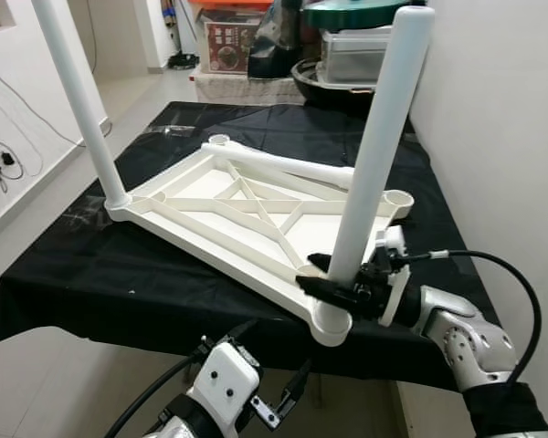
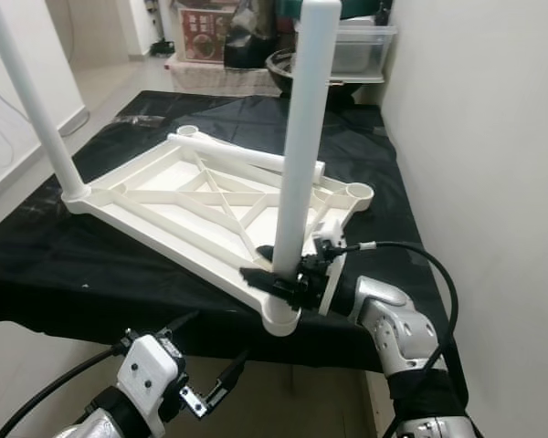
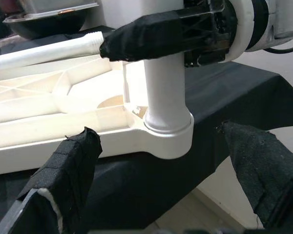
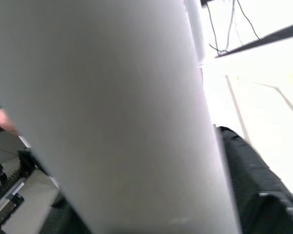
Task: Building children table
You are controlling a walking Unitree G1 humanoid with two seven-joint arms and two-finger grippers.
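Two legs stand in the upturned tabletop (image 1: 228,214); right gripper (image 1: 333,281) pinches the near leg (image 1: 374,155) at lower centre; left gripper (image 3: 161,161) spread below.

The upside-down tabletop (image 1: 247,219) lies on the work table (image 1: 91,283). One leg (image 1: 379,146) stands at 5 o'clock, another leg (image 1: 78,100) at 9 o'clock. A loose leg (image 1: 283,166) lies across it at 12 o'clock, with boxes (image 1: 228,41) behind.
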